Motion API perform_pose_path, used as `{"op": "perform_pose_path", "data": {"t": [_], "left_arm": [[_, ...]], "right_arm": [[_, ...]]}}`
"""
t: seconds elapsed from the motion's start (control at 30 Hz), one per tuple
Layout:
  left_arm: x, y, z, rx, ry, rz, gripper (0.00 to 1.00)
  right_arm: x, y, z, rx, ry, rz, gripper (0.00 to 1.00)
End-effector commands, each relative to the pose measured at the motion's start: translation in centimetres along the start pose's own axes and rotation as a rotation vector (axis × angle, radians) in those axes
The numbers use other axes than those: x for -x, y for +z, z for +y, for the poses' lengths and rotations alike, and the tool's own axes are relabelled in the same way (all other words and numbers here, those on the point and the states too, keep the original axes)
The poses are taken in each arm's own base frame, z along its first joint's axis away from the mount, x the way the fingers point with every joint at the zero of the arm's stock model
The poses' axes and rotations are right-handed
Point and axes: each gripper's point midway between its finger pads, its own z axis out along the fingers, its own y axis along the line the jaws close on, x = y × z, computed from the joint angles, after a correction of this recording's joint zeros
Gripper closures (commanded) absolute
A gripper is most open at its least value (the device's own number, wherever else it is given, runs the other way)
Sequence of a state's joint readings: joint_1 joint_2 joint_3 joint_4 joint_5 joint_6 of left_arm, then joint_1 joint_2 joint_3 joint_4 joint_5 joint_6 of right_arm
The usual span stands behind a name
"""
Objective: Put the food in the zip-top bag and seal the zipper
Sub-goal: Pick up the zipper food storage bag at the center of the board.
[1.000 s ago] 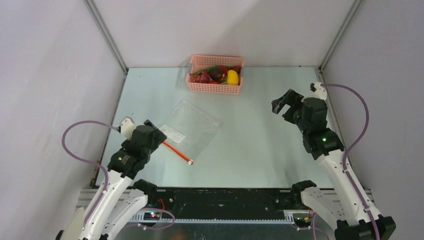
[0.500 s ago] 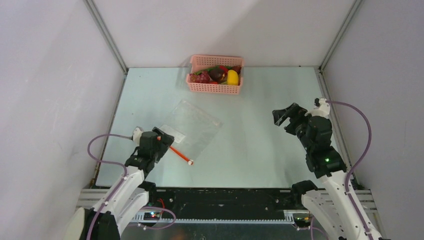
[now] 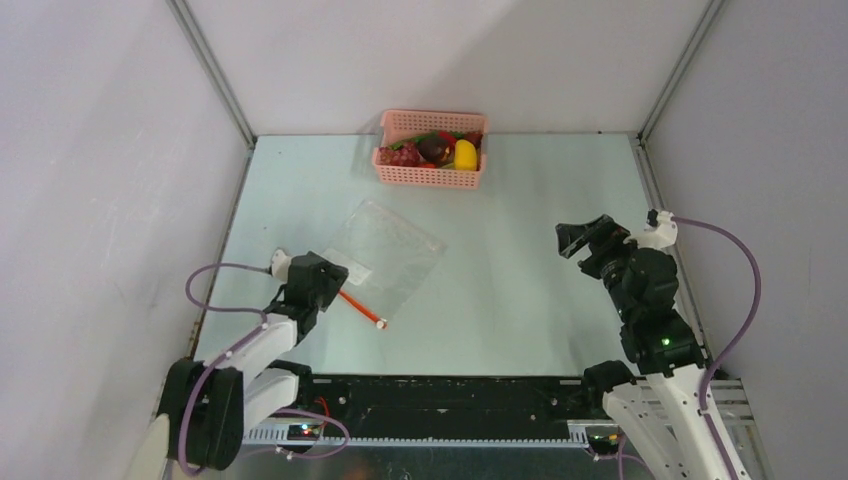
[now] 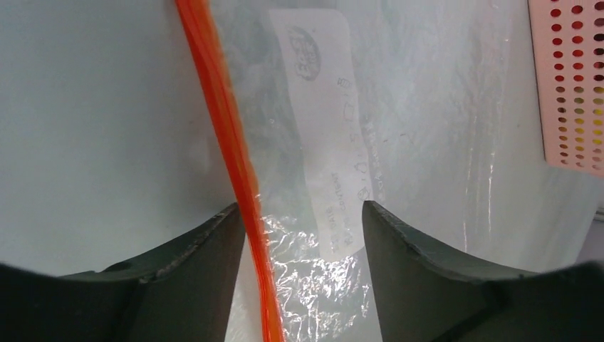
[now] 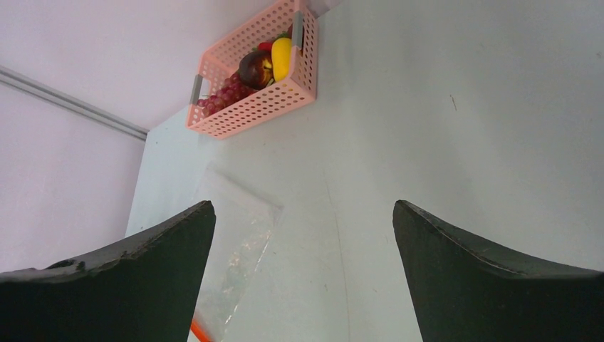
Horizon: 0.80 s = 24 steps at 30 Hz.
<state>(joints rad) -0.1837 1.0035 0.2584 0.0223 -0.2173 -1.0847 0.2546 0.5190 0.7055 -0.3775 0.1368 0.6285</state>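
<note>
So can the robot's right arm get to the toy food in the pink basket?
Probably yes. The open right tool faces the pink mesh basket, only bare table lies between, and the toy food sits uncovered.

Gripper (image 4: 300, 208) straddling zipper (image 4: 219, 121), white label (image 4: 324, 121)

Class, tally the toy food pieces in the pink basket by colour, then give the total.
Yellow fruit: 1
Red chili: 1
Dark red grape bunch: 1
Green pod: 1
Dark round fruit: 1
Total: 5
</note>
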Motion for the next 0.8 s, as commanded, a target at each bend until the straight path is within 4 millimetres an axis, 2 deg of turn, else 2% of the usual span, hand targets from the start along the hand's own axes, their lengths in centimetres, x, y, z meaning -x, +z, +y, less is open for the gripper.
{"op": "perform_pose_path", "data": {"t": [0.0, 0.03, 0.1, 0.13, 0.2, 0.33, 0.37, 0.4, 0.43, 0.47, 0.5, 0.53, 0.57, 0.6, 0.63, 0.67, 0.7, 0.73, 0.77], "left_arm": [[-0.3, 1.2, -0.9, -0.015, -0.017, 0.012, 0.41], [-0.7, 1.5, -0.8, -0.003, -0.013, 0.028, 0.45], [-1.1, 1.9, -0.9, 0.003, -0.003, 0.044, 0.66], [-1.1, 2.0, -1.0, 0.005, 0.001, 0.049, 0.86], [-1.2, 1.8, -1.4, 0.003, 0.011, 0.058, 0.98], [-0.8, -0.1, -4.0, -0.039, 0.073, 0.034, 1.0], [-0.6, -0.9, -5.5, -0.07, 0.105, 0.019, 1.0], [-0.5, -1.9, -5.9, -0.078, 0.136, 0.02, 1.0], [-0.3, -3.0, -8.0, -0.122, 0.16, 0.007, 1.0], [0.1, -4.1, -8.2, -0.118, 0.194, -0.007, 1.0], [0.2, -5.6, -10.5, -0.168, 0.219, -0.015, 1.0], [0.7, -6.5, -10.3, -0.145, 0.271, -0.035, 1.0], [1.1, -8.2, -12.8, -0.201, 0.291, -0.043, 1.0], [1.3, -9.1, -12.7, -0.189, 0.356, -0.043, 1.0], [1.6, -10.6, -14.3, -0.219, 0.39, -0.037, 1.0], [1.6, -11.3, -15.0, -0.239, 0.455, -0.031, 1.0], [2.0, -12.6, -16.4, -0.274, 0.489, -0.027, 1.0], [1.7, -13.1, -16.8, -0.291, 0.566, -0.01, 1.0], [2.2, -14.1, -17.4, -0.295, 0.597, -0.005, 1.0]], "right_arm": [[0.8, -0.9, -0.6, -0.028, 0.029, -0.043, 0.0], [0.8, -1.1, -0.7, -0.031, 0.035, -0.044, 0.01], [0.9, -1.4, -0.7, -0.033, 0.052, -0.052, 0.0], [1.0, -1.6, -0.6, -0.026, 0.061, -0.057, 0.0], [0.8, -1.7, -0.4, -0.005, 0.06, -0.054, 0.01], [-0.7, -1.3, 0.8, 0.07, 0.017, 0.02, 0.01], [-1.5, -1.4, 1.6, 0.116, 0.003, 0.063, 0.0], [-2.4, -1.3, 2.3, 0.16, -0.019, 0.113, 0.0], [-3.0, -1.3, 2.8, 0.188, -0.031, 0.143, 0.01], [-3.8, -1.2, 3.3, 0.222, -0.051, 0.186, 0.01], [-4.5, -1.3, 4.0, 0.254, -0.065, 0.217, 0.0], [-5.3, -1.0, 4.3, 0.274, -0.085, 0.248, 0.0], [-6.5, -0.9, 4.9, 0.297, -0.104, 0.293, 0.0], [-6.8, -0.9, 5.4, 0.319, -0.13, 0.298, 0.01], [-8.2, -0.8, 6.3, 0.348, -0.155, 0.341, 0.01], [-8.4, -0.5, 6.6, 0.351, -0.18, 0.341, 0.01], [-10.0, -0.4, 7.3, 0.368, -0.205, 0.391, 0.0], [-10.0, -0.2, 8.0, 0.382, -0.223, 0.388, 0.01], [-11.4, 0.1, 9.0, 0.411, -0.24, 0.422, 0.0]]}}
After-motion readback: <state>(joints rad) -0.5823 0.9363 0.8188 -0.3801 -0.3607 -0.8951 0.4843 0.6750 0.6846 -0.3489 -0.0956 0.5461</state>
